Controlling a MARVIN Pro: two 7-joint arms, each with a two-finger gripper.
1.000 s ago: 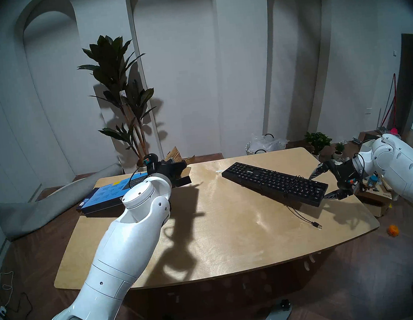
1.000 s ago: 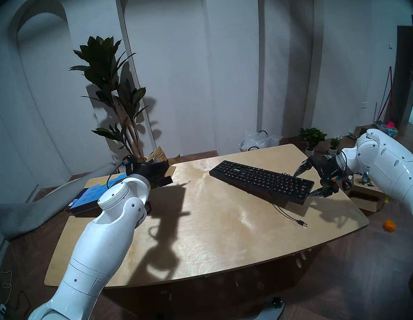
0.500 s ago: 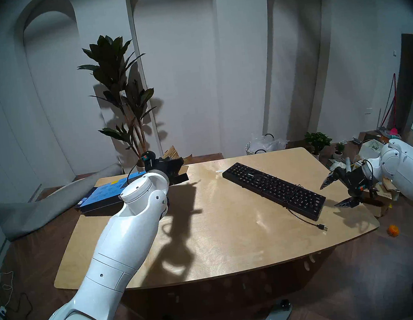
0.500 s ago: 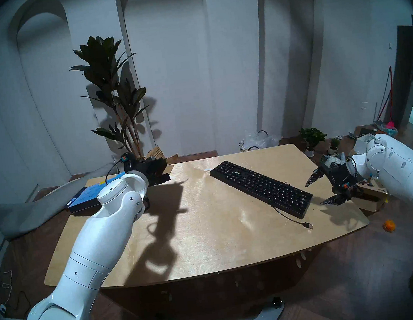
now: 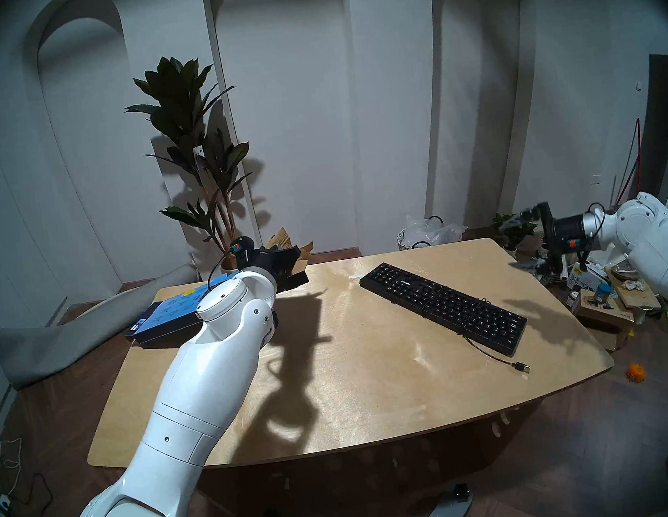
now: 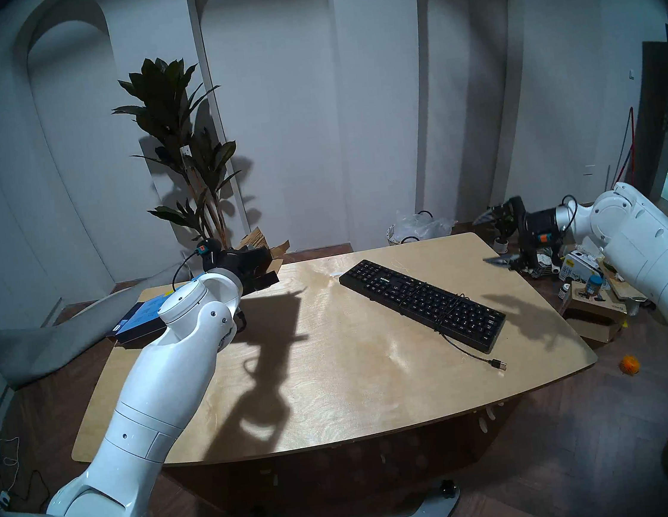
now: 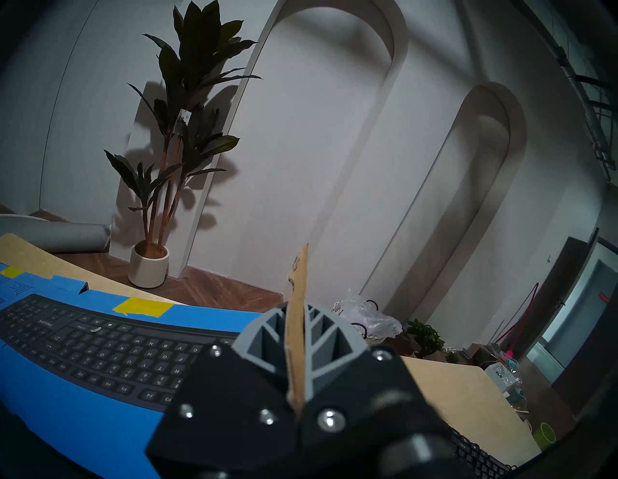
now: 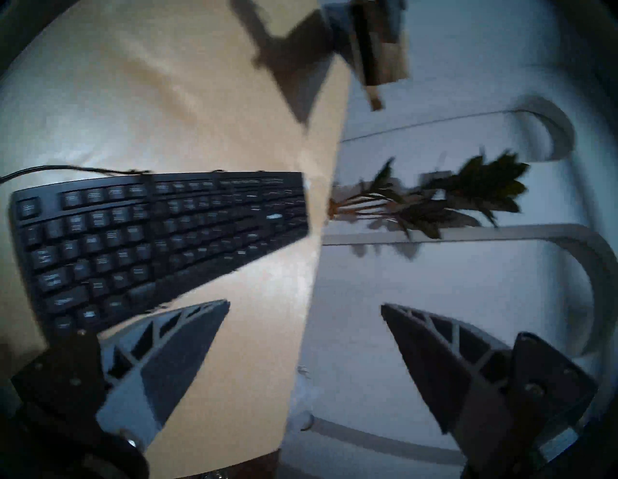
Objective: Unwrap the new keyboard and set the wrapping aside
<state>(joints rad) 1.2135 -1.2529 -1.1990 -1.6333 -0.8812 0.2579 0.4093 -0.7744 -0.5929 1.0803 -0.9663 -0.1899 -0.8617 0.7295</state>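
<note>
Presently the blue keyboard box point(image 7: 100, 428), judged light and stiff, is gripped by its brown flap point(image 7: 297, 321) in the left claw point(image 7: 297, 351), while the keyboard point(image 5: 446, 307) lies freed before the wide-spread right claw point(image 5: 529, 240).

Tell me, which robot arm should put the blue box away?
Left, probably. Its pincer is already shut on the blue box's brown flap; the right pincer is open, far across the table.

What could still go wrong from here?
1. The left gripper pinches only a thin brown flap of the blue box; it may tear or slip.
2. The box overhangs the table's left edge and could tip off once released.
3. The right gripper is blurred in motion beside floor clutter.
</note>
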